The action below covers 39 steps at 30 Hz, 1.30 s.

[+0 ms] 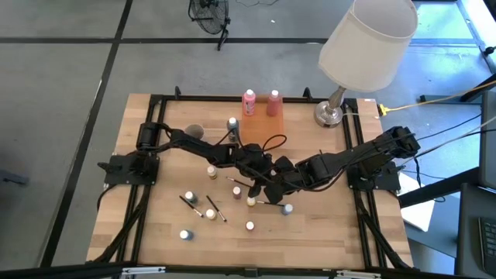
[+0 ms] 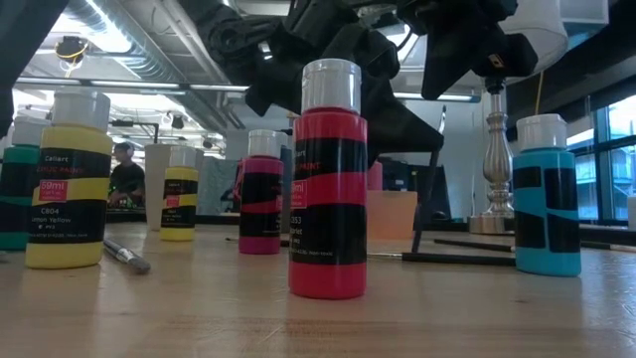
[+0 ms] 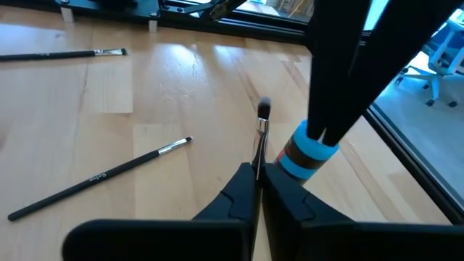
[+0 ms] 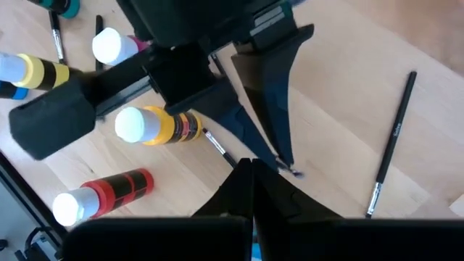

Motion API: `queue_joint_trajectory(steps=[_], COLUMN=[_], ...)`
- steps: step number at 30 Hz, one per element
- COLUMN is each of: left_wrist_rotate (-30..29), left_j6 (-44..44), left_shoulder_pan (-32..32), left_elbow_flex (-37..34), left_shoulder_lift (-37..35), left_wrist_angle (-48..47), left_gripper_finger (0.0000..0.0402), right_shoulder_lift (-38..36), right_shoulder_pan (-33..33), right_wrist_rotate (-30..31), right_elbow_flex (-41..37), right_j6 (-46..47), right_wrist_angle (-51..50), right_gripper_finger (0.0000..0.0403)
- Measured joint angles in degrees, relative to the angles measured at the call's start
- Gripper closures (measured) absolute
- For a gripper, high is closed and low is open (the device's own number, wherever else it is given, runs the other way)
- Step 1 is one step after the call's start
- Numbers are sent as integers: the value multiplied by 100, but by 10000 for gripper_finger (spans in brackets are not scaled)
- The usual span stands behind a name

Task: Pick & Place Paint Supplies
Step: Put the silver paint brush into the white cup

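My left gripper [image 1: 262,177] [image 3: 259,168] is at mid-table, shut on a thin dark brush [image 3: 262,125] whose bristles stick out past the fingertips. My right gripper [image 1: 273,188] [image 4: 250,163] hangs shut close beside it, slanting down. Right under its fingers [image 3: 324,123] shows a blue-banded bottle [image 3: 306,151]; whether they touch it I cannot tell. Small paint bottles stand around: red [image 2: 328,189], yellow [image 2: 68,184], teal [image 2: 547,199]. Loose brushes [image 3: 98,177] [image 4: 391,138] lie flat on the wood. My left gripper pinches the brush between its two fingers just behind the metal ferrule [image 3: 259,151]. The bristle end points away past the fingertips; the handle is hidden under the fingers. Whether the brush is clear of the table cannot be told.
Two pink bottles [image 1: 249,102] [image 1: 274,103] stand by a tan box [image 1: 260,125] at the far edge. A white-shaded lamp [image 1: 364,39] stands at the far right corner. More bottles [image 1: 184,234] [image 1: 249,225] and brushes [image 1: 215,208] are scattered over the near left half.
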Motion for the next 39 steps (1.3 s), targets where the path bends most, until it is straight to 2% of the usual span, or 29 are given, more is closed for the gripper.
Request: queue_joint_trajectory(steps=[6,14,20,26,33,39], left_wrist_rotate=[3,-40,-135,-313,-484,-1127], left_j6=[-64,-165,-111,5,148,220], left_shoulder_pan=[-2,-2,10,33,-4,-211], left_elbow_flex=[0,0,-2,-2,-2,-2], left_shoulder_lift=[-2,-76,-377,-858,-1778,-2637], left_wrist_angle=[-39,-50,-118,-556,-946,-1498], left_gripper_finger=[397,397,398,398,398,398], right_shoulder_lift=[-237,-328,-328,-323,-321,-319], right_shoulder_pan=[92,467,712,1024,1468,1924], right_wrist_rotate=[542,1611,1701,1661,1244,1218], right_elbow_flex=[126,1525,2432,2975,3261,3263], right_j6=[-251,-1650,-2309,-2913,-4453,-5842], right_wrist_angle=[206,-109,-57,333,1769,3035], right_gripper_finger=[403,403,393,387,385,385])
